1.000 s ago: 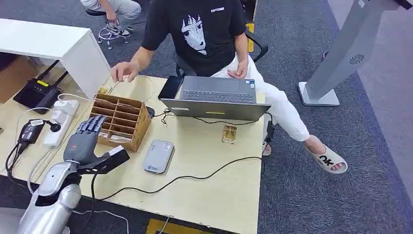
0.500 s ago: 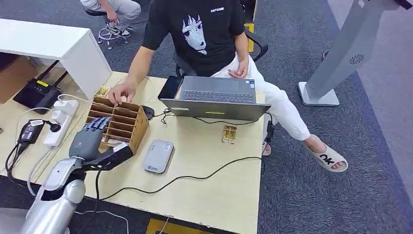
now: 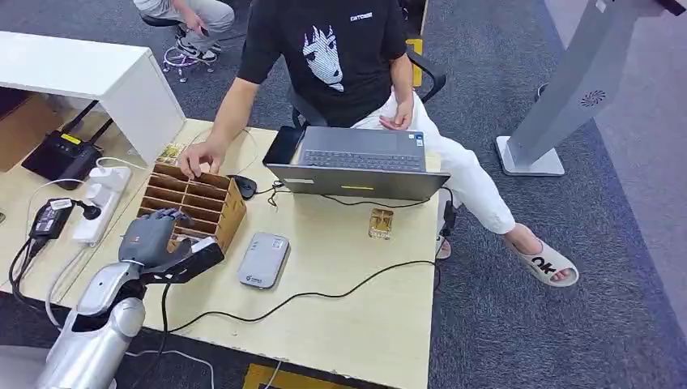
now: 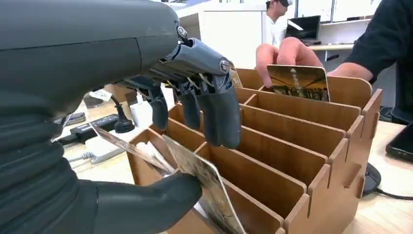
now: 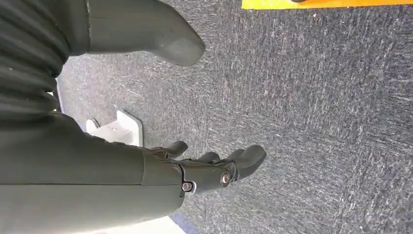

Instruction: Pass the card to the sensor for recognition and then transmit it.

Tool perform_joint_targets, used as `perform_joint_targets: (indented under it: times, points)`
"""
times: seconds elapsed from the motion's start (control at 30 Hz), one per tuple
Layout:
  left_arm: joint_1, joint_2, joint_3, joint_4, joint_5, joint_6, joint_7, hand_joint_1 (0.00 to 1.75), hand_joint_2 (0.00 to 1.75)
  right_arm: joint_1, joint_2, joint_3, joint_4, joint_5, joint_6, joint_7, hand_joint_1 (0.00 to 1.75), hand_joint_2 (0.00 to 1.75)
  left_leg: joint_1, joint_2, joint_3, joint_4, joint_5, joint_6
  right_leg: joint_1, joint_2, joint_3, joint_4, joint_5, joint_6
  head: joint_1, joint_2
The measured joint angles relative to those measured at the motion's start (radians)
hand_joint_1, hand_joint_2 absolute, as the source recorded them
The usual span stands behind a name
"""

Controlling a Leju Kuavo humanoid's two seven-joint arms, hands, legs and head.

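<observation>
Two views split the detail: the head view placed the left robot hand (image 3: 150, 237) over the near end of the wooden organizer (image 3: 193, 202) on the surface (image 3: 356, 300), while the left wrist view showed its thumb under a card (image 4: 202, 183) in the nearest slot, fingers hanging above, grasp uncertain. The right robot hand (image 5: 214, 170) hung released over carpet. Since a second earlier, the left fingers had curled down and a person's hand (image 3: 197, 156) had reached the organizer's far edge.

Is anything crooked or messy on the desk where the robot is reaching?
Nothing is broken or spilled. One card leans slanted in the near end of the wooden card box, with the left hand's thumb against it. A person's hand rests on the far end by another upright card. A black cable snakes loosely across the desk.
</observation>
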Motion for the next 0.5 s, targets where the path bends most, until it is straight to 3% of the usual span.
perform_joint_targets:
  times: [0.03, 0.13, 0.27, 0.5]
  points:
    - [0.000, 0.000, 0.000, 0.001, 0.001, -0.004, 0.000, 1.17, 1.75, 0.000, 0.000, 0.000, 0.000, 0.000, 0.000, 0.000, 0.00, 1.75, 0.000, 0.000, 0.000, 0.000, 0.000, 0.000, 0.000, 0.000, 0.000, 0.000, 0.000, 0.000, 0.000, 0.000]
    - [-0.001, 0.000, -0.001, 0.007, 0.004, -0.022, 0.002, 1.54, 1.75, 0.000, 0.000, 0.000, 0.000, 0.006, 0.002, 0.000, 0.00, 1.75, 0.000, 0.000, 0.000, 0.000, 0.000, 0.000, 0.000, 0.000, 0.000, 0.000, 0.000, 0.000, 0.000, 0.000]
    - [-0.001, 0.010, -0.012, 0.015, 0.011, -0.043, 0.002, 1.75, 1.75, 0.000, 0.000, 0.000, 0.000, 0.008, 0.010, 0.000, 0.00, 1.75, 0.000, 0.000, 0.000, 0.000, 0.000, 0.000, 0.000, 0.000, 0.000, 0.000, 0.000, 0.000, 0.000, 0.000]
    - [-0.006, 0.025, -0.026, 0.024, 0.013, -0.052, 0.000, 1.75, 1.75, 0.000, 0.000, 0.000, 0.000, 0.012, 0.013, 0.002, 0.00, 1.75, 0.000, 0.000, 0.000, 0.000, 0.000, 0.000, 0.000, 0.000, 0.000, 0.000, 0.000, 0.000, 0.000, 0.000]
